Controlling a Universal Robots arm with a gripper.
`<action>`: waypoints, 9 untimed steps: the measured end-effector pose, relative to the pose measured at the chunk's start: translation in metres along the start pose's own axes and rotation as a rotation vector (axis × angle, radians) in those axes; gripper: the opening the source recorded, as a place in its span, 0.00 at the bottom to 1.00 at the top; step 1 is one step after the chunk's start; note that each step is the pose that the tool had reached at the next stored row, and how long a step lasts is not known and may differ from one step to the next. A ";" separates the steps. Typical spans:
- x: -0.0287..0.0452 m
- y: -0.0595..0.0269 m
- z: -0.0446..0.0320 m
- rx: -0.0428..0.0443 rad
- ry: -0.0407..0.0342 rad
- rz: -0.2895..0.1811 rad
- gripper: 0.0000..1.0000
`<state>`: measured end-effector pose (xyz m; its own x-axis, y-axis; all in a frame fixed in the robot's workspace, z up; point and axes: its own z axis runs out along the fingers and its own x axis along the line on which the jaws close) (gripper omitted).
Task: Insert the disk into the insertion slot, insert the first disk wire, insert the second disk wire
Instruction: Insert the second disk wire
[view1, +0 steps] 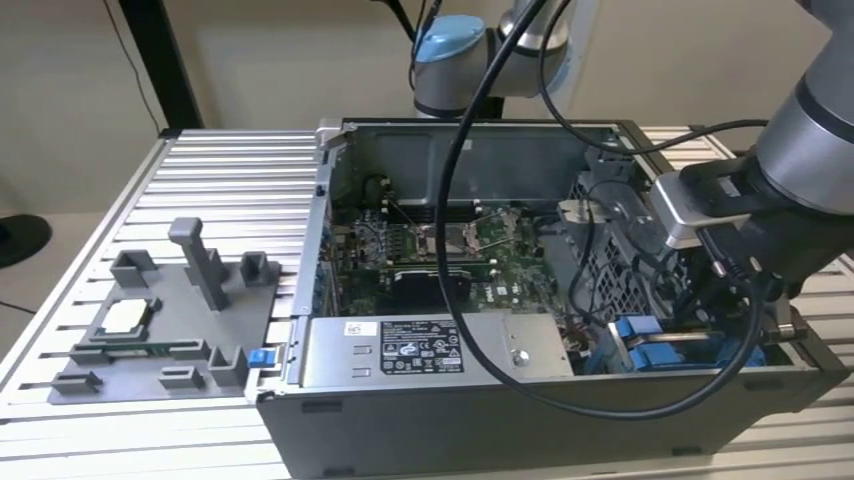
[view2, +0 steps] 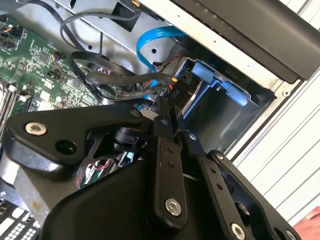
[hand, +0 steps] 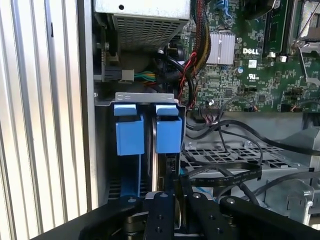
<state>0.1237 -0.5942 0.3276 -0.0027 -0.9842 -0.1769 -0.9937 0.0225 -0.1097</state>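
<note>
The insertion slot sits in the case's near corner at the exterior view's right, and its blue tabs show in the first wrist view. The disk stands edge-on between the blue rails inside the slot. Its silver face shows behind the blue carrier. My gripper hangs just over the disk's end, shut on the plug of a black disk wire. The same black wire runs in to the gripper. A blue flat wire loops above the slot.
A grey power supply box with a sticker lies beside the slot, and the green motherboard is behind it. A grey tray with upright pegs stands on the slatted table. A bundle of cables crowds the slot. A person's fingertip shows.
</note>
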 end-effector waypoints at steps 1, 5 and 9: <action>0.0000 0.0000 0.0000 0.0000 0.0003 0.000 0.00; -0.0005 -0.0005 -0.0031 -0.0003 -0.0044 0.001 1.00; -0.0035 -0.0024 -0.0210 -0.0006 -0.0035 0.001 1.00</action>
<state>0.1237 -0.5945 0.3490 -0.0035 -0.9836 -0.1805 -0.9938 0.0235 -0.1088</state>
